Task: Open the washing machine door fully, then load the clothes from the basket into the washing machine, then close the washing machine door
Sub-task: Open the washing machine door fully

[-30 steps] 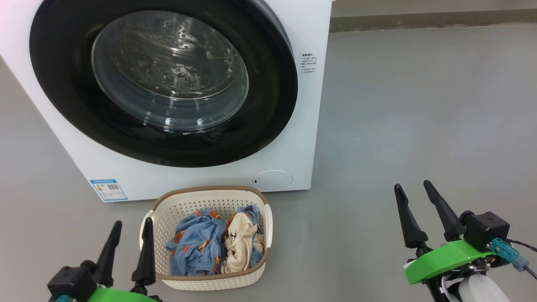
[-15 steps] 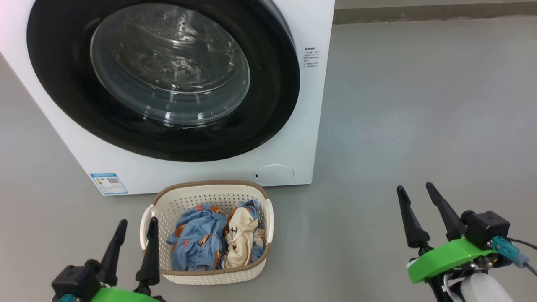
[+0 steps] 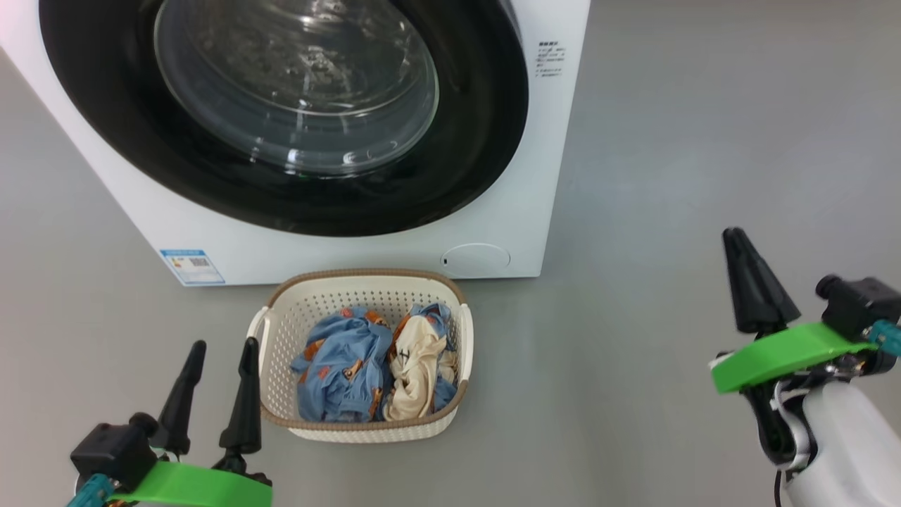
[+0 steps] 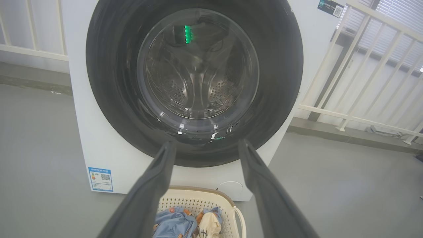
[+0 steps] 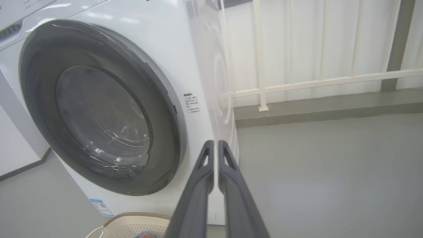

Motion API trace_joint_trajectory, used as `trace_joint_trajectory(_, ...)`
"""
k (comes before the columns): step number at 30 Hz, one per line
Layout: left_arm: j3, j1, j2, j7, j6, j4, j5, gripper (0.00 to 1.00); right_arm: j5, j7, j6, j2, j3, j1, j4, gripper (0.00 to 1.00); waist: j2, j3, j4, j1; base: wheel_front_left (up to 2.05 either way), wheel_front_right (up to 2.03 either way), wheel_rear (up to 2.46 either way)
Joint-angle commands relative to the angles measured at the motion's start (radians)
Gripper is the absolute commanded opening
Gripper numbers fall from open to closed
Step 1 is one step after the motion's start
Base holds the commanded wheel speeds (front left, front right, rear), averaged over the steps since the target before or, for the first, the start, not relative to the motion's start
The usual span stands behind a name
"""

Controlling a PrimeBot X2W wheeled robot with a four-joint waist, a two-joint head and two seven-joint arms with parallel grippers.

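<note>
The right pincer (image 3: 736, 238) stands nearly closed, with a thin slit between its two dark fingers, and it holds and touches nothing. It hovers over bare floor, well apart from the washing machine (image 3: 559, 141). From it the washing machine door (image 3: 486, 169) lies at about ten o'clock in the head view. In the right wrist view the door is at nine to ten o'clock of the fingertips, shut flush against the white front. A small recess shows on the door's rim at its three o'clock side, which is the edge nearest this arm, so the right arm looks the better placed to pull it. The left pincer (image 3: 224, 345) is spread wide and empty, just beside the basket (image 3: 366, 276) at that basket's nine o'clock. The door is at twelve to one o'clock above it. The clothes (image 3: 345, 366) lie heaped in the basket, which sits on the floor directly before the machine, below the door's six o'clock.
</note>
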Motion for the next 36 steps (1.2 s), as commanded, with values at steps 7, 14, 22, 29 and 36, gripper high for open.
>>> trace_joint_trajectory(7, 0.045, -0.047, 0.042, -0.007, -0.002, -0.053, 0.003, 1.0, 0.153, -0.012, 0.006, -0.039, 0.022, -0.142, 0.039, 0.0, 0.0, 0.065, 0.031, -0.0001, 0.0, 0.0, 0.0)
trace_joint_trajectory(14, 0.045, -0.059, 0.048, -0.007, -0.002, -0.069, 0.005, 1.0, 0.398, -0.004, 0.006, -0.089, 0.05, -0.279, 0.088, 0.0, 0.0, 0.114, 0.053, -0.0001, 0.0, 0.0, 0.0)
trace_joint_trajectory(22, 0.045, -0.077, 0.046, -0.007, -0.002, -0.076, 0.004, 1.0, 0.728, 0.104, 0.006, -0.124, 0.056, -0.386, 0.1, 0.0, 0.0, 0.16, 0.087, -0.0001, 0.0, 0.0, 0.0)
trace_joint_trajectory(29, 0.055, -0.1, 0.039, -0.007, -0.002, -0.082, -0.018, 1.0, 0.977, 0.221, 0.006, -0.145, 0.025, -0.485, 0.109, 0.0, 0.0, 0.211, 0.121, -0.0001, 0.0, 0.0, 0.0)
trace_joint_trajectory(36, 0.047, -0.13, 0.035, -0.007, -0.002, -0.092, -0.03, 1.0, 1.114, 0.35, 0.006, -0.143, -0.002, -0.589, 0.169, 0.0, 0.0, 0.257, 0.151, -0.0001, 0.0, 0.0, 0.0)
